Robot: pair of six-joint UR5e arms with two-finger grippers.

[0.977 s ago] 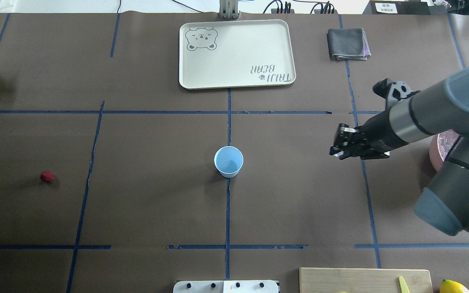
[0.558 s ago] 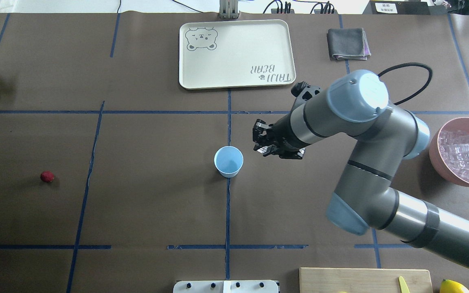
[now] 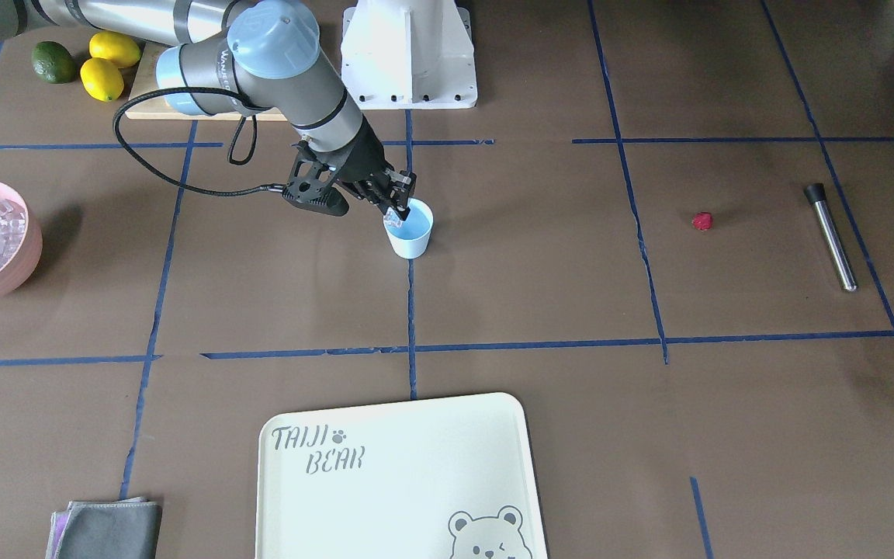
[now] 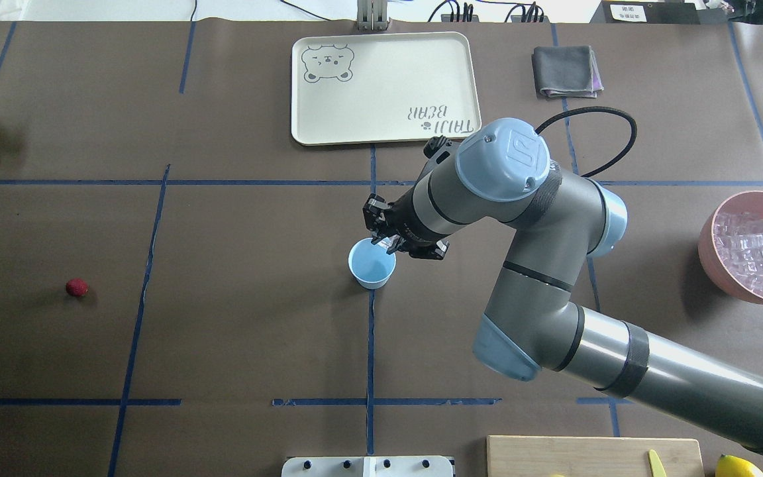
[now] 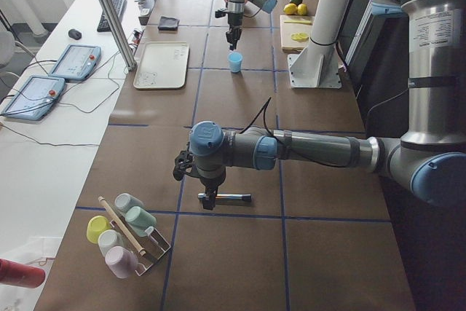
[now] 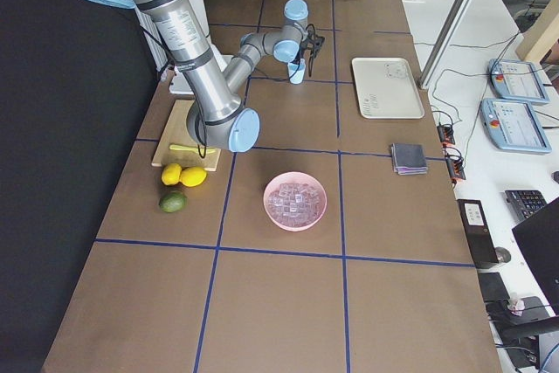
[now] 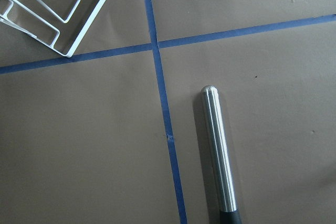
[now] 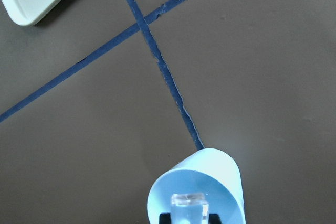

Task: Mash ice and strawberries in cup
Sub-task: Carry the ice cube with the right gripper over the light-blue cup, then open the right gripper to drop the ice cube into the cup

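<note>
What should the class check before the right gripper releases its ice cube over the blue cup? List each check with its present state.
1. Ice cube gripped by the right gripper: ok.
2. Cube above the mouth of the cup: ok in the right wrist view.
3. Cup upright: ok.
4. Cup interior free of obstructions: ok.
5. Left gripper far from the cup: ok.
6. Strawberry in the cup: not ok, it lies on the table.

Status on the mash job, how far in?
Done: nothing shows in the cup yet. In hand: the right gripper holds an ice cube over its mouth. Left: drop it, fetch the strawberry lying on the table, then mash; the steel rod lies untouched.
</note>
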